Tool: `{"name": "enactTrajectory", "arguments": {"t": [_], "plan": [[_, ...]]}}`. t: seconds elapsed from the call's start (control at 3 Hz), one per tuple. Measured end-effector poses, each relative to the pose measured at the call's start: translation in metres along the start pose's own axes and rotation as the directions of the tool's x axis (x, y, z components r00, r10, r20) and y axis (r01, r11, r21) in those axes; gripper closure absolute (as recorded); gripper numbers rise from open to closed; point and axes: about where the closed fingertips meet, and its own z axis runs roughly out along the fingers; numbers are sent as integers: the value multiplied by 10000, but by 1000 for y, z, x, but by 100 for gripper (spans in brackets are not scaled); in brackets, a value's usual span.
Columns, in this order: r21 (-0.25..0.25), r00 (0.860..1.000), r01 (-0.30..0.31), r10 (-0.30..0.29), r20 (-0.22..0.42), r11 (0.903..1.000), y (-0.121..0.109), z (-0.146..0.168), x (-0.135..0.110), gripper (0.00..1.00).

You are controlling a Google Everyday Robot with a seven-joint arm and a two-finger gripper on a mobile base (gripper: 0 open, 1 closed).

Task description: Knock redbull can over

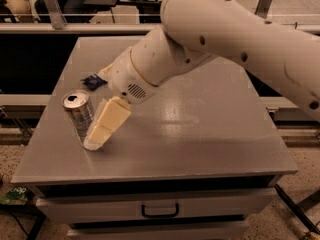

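The redbull can (79, 112) is a slim silver-and-blue can with a pull-tab top. It stands upright near the left edge of the grey table (200, 134). My gripper (98, 136) is cream-coloured and points down and to the left. Its tip hovers above the table surface, just to the right of the can. My big white arm (215, 39) reaches in from the upper right across the table.
A flat dark blue wrapper (92, 80) lies behind the can, mostly hidden by my wrist. The table has a drawer with a handle (160, 211) in front. A railing and seated people are behind the table.
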Motion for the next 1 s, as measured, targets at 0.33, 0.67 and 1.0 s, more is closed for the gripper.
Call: {"name": "enactTrajectory", "arguments": {"t": [0.33,0.67,1.0], "plan": [[-169,9998,137,-135,131,9998,1,12,-9,0],[-278,9995,259,-254,196,9993,2,20,-18,0],[-418,9992,340,-332,207,9985,3,28,-25,19]]}}
